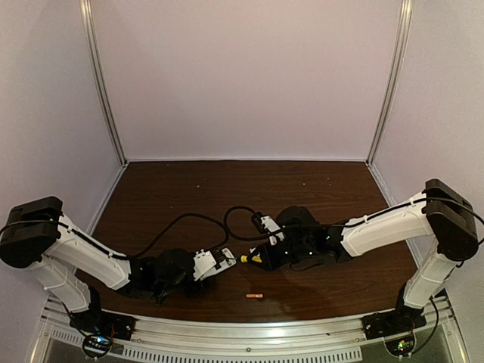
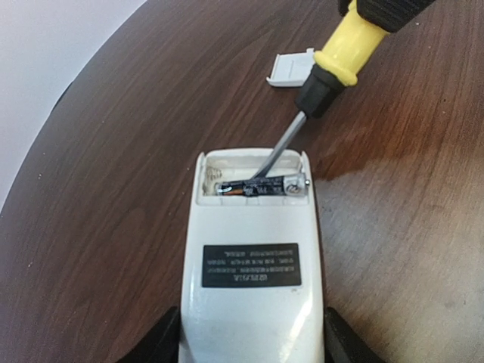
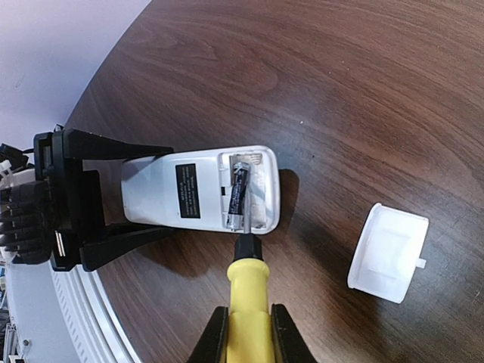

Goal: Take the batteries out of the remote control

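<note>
**1 battery out, 1 battery in the remote**

The left gripper (image 2: 253,346) is clamped on the remote control (image 2: 253,257) from its 2 long sides. The remote is face down, with the black label (image 2: 252,265) upward. Whether it rests on the brown table (image 2: 113,151) cannot be told. The battery compartment (image 2: 227,168) at its far end is open, and the dark battery (image 2: 253,187) sits across it. The right gripper (image 3: 248,333) is closed tight on the yellow handle of the screwdriver (image 3: 246,287), whose metal tip touches the dark battery. The orange battery (image 1: 255,296) lies on the table near the front edge, apart from the remote. The small white cover (image 3: 388,253) lies on the table near the open end, not touching the remote.
</note>
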